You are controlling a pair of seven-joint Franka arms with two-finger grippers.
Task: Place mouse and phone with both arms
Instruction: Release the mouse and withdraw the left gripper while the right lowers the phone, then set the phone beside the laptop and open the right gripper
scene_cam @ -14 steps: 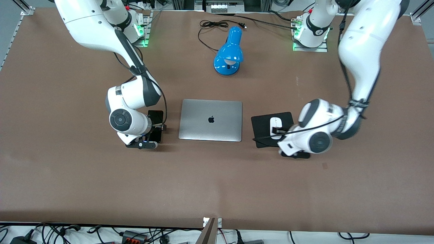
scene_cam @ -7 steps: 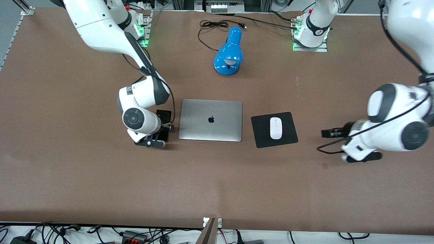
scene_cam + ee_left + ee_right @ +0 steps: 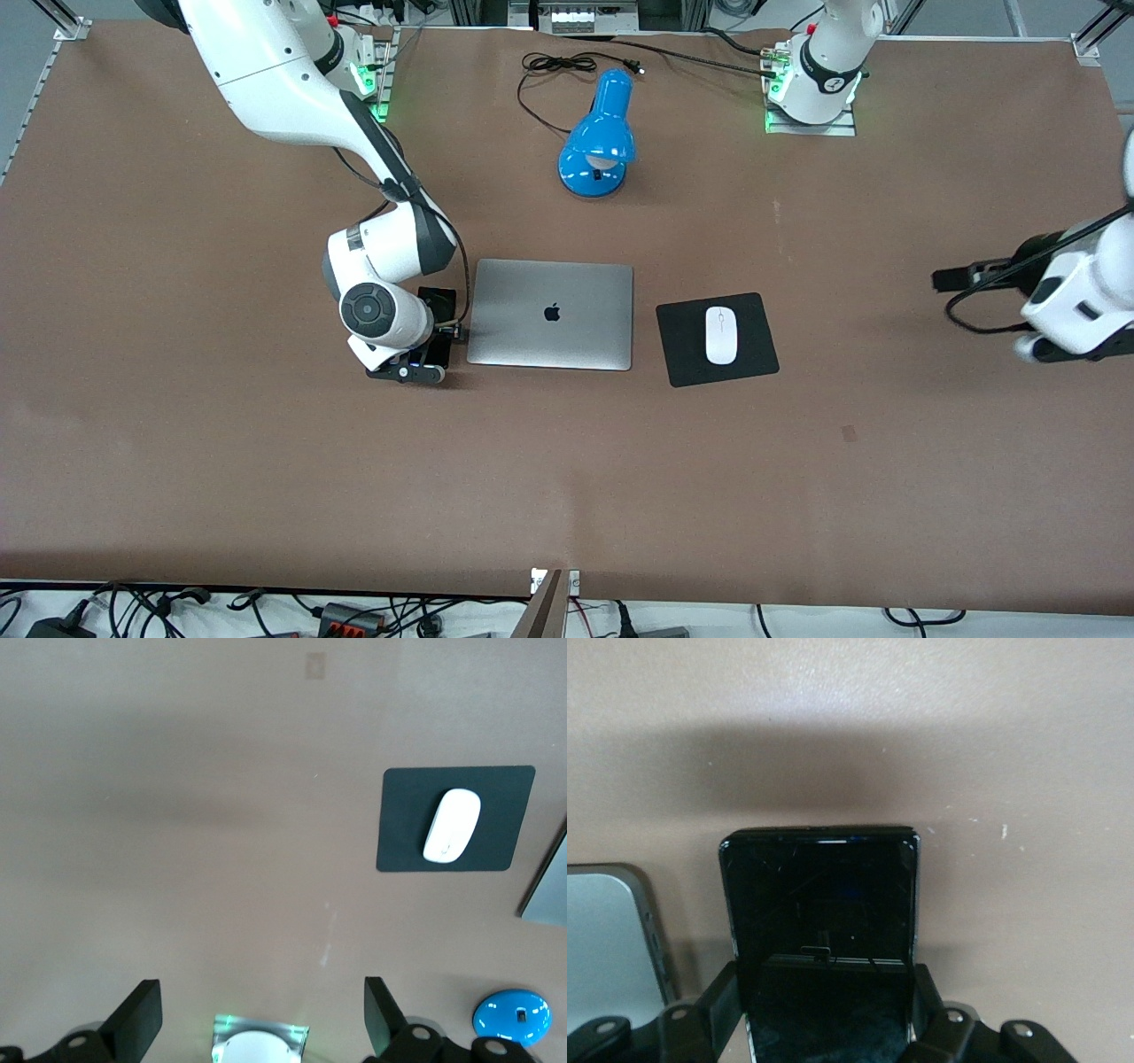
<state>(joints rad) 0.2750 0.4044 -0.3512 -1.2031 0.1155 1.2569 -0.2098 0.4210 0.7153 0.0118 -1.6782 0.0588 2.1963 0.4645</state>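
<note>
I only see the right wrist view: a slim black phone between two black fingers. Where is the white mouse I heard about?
Observer: The small white oval mouse lies on a square black pad, beside the closed grey laptop, toward the left arm's end.
Operator: Is anything holding it?
Observer: No; the left gripper is open, over bare table by that end.
Operator: And where is my phone?
Observer: The slim black phone is in the right gripper, beside the laptop, toward the right arm's end.

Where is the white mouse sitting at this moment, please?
In the front view the mouse lies on the black mouse pad, beside the closed laptop toward the left arm's end of the table.
</note>
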